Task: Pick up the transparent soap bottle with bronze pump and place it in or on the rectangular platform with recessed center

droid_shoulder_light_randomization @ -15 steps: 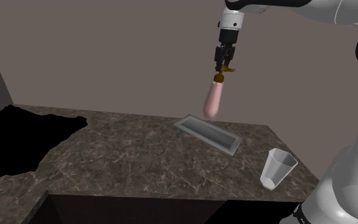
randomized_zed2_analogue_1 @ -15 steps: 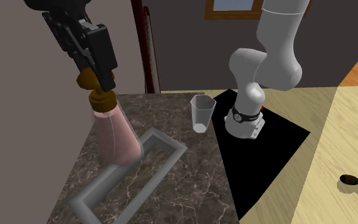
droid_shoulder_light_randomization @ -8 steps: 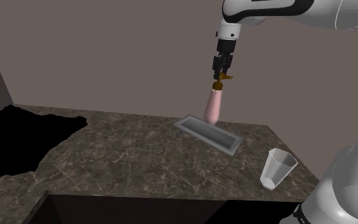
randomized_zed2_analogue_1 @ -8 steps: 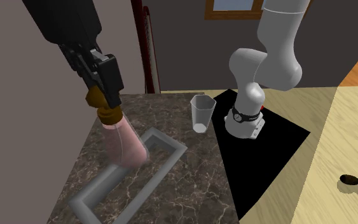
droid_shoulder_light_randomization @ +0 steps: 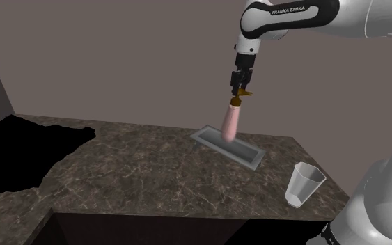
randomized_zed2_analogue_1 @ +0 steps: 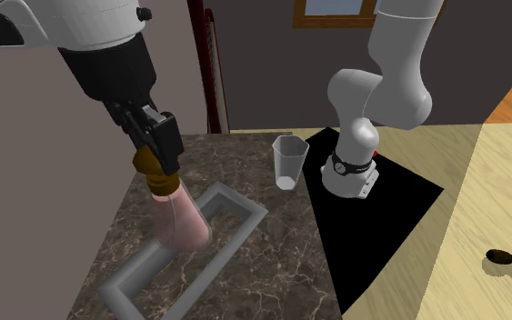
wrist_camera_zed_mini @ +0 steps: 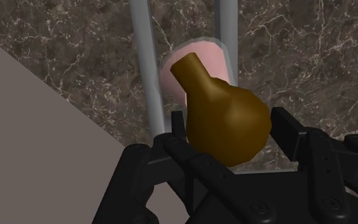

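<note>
Gripping pinkish see-through soap bottle (droid_shoulder_light_randomization: 230, 122) by its bronze pump (wrist_camera_zed_mini: 225, 124), gripper (droid_shoulder_light_randomization: 241, 83) clenched around it. Hanging tilted, base low over recessed grey platform (droid_shoulder_light_randomization: 245, 150). Probably light, stiff, slick-walled; pump neck looks the safest hold, may swing

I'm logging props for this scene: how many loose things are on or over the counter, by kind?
Soap bottle: 1, held at its pump by the gripper
Grey tray: 1
Cup: 1
Total: 3
</note>
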